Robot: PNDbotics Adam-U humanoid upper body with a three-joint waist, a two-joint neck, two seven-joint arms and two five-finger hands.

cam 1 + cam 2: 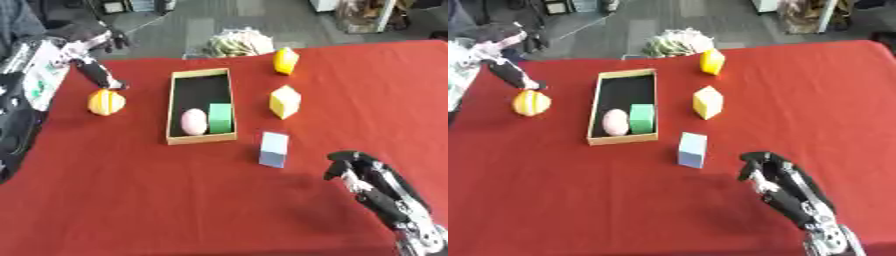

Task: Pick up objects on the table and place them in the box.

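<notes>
Right hand (376, 187), fingers curled on nothing, near the pale blue block (274, 149) (box (201, 140) beyond).

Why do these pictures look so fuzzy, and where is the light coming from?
Left eye view: everything is soft, and the pale blue block has smeared edges. Right eye view: equally soft; the black robot right hand casts a faint shadow to its left on the red tablecloth, so light seems to come from the right.
</notes>
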